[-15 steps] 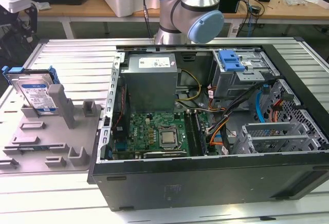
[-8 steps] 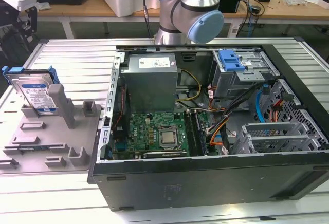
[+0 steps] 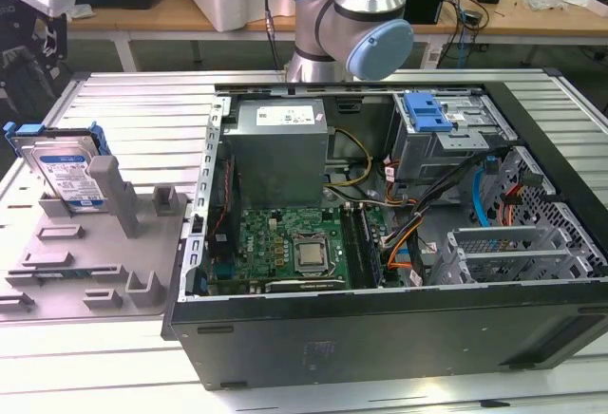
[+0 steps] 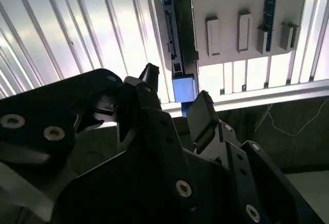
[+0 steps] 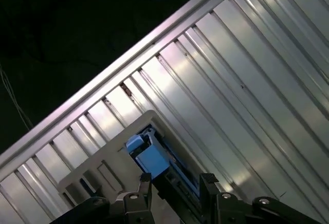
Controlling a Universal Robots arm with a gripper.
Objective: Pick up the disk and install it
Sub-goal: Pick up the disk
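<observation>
In the exterior view you see the disk (image 3: 66, 172) standing on edge in the grey fixture (image 3: 104, 267), near the counter (image 3: 142, 101) edge at the exterior view's left, beside the open computer case (image 3: 380, 338). In the second wrist view the jaws stand apart, holding nothing (the disk (image 4: 181, 29) lies beyond their gap). In the first wrist view they are likewise parted, with the disk (image 5: 151, 157) just ahead.

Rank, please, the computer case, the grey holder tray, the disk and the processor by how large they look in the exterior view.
Largest to smallest:
1. computer case
2. grey holder tray
3. disk
4. processor
</observation>
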